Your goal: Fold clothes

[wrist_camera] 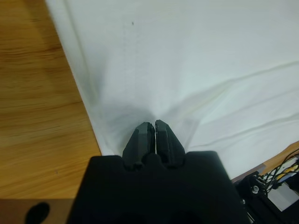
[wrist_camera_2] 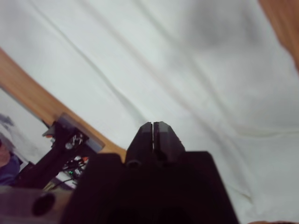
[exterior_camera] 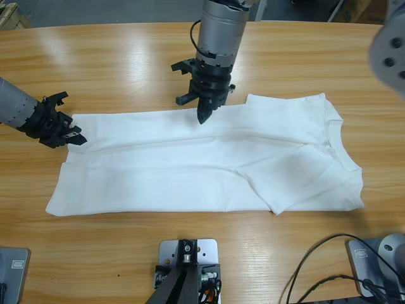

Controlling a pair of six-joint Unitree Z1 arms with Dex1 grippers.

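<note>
High view: white T-shirt (exterior_camera: 209, 161) flat on wooden table (exterior_camera: 114, 63).

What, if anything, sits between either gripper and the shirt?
Nothing visible does. The left gripper is shut on the T-shirt at its hem corner, and the right gripper, jaws shut, is right at the shirt's far edge.

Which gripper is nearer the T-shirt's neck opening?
Right. The right gripper sits at the far edge of the T-shirt, about mid-length. The left gripper is at the hem corner, the end opposite the neck.
</note>
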